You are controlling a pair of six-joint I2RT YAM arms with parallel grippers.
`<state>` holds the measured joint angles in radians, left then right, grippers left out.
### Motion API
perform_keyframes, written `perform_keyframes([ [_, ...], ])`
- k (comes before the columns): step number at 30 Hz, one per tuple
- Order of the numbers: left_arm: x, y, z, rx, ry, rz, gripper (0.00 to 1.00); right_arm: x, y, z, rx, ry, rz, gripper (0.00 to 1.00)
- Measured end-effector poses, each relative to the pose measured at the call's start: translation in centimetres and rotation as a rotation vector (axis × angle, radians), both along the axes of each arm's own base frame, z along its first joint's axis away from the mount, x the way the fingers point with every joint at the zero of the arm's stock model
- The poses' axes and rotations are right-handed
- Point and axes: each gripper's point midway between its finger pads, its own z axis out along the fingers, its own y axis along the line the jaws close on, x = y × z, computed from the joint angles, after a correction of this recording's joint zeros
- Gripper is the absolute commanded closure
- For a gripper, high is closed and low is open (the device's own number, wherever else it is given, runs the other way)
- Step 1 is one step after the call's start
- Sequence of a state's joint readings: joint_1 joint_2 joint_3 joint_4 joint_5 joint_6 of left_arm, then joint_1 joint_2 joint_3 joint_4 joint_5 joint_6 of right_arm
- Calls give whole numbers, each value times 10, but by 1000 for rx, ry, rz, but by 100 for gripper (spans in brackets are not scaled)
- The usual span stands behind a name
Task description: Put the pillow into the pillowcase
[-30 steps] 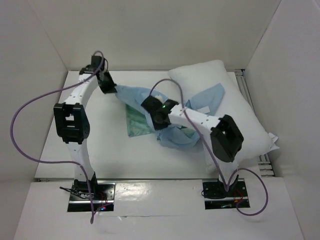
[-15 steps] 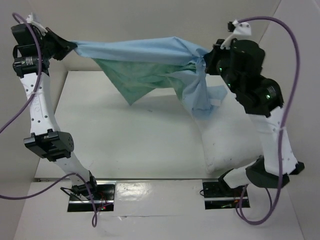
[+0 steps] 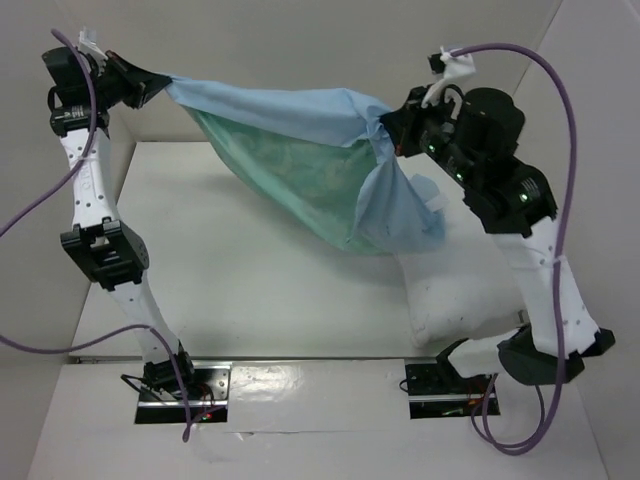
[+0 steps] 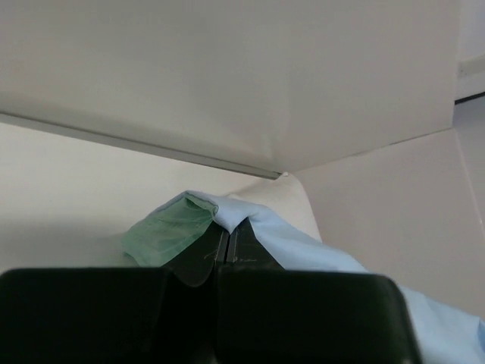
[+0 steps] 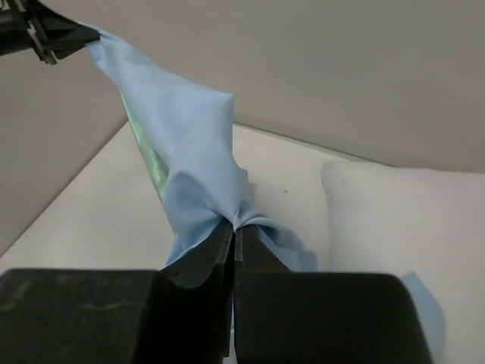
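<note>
White bench (image 3: 250,290) fills the middle of the overhead view, with the two arm bases (image 3: 180,385) at the bottom edge. At the lower right of the frame, the pillow (image 3: 455,300) lies on the bench, plump and white, partly hidden behind the right arm (image 3: 540,270).

Higher in the frame, both arms reach up and hold the pillowcase (image 3: 300,150) stretched between them, clear of the bench. The cloth runs from the upper left of the frame to the upper right. It is light blue along the top edge, with a sea-green face sagging below in a pointed belly. A blue fold hangs down at the right end, just above the pillow in the frame.

The left gripper (image 3: 150,85), at the upper left, is clamped on one corner of the pillowcase. Its wrist view shows the fingers (image 4: 198,262) pressed together with blue and green cloth pinched at their tips. The right gripper (image 3: 388,130), at the upper right, is clamped on a bunched part of the blue cloth. Its wrist view shows that gather between closed tips, with the pillow on the bench beyond at the right.

Plain pale walls (image 3: 300,60) stand behind.
</note>
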<state>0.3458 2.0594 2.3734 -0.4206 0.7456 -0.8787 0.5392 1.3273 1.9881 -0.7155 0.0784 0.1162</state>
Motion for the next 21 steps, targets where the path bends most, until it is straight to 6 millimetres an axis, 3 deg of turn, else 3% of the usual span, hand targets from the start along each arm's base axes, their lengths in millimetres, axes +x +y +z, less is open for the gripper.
perform_keyframes([
  [5,41,8,-65,-99,100,-33,100,59,22,-28,-25,33,12,100],
  [8,52,9,-77,-144,109,-48,100,91,27,-40,-24,37,1,100],
  [11,53,6,-59,-167,58,-74,100,107,25,-36,-12,16,-10,100],
  [16,44,4,7,-161,-130,-111,100,110,28,11,58,-127,16,100],
  [21,15,38,42,-177,-193,-83,100,90,41,29,98,-183,118,100],
])
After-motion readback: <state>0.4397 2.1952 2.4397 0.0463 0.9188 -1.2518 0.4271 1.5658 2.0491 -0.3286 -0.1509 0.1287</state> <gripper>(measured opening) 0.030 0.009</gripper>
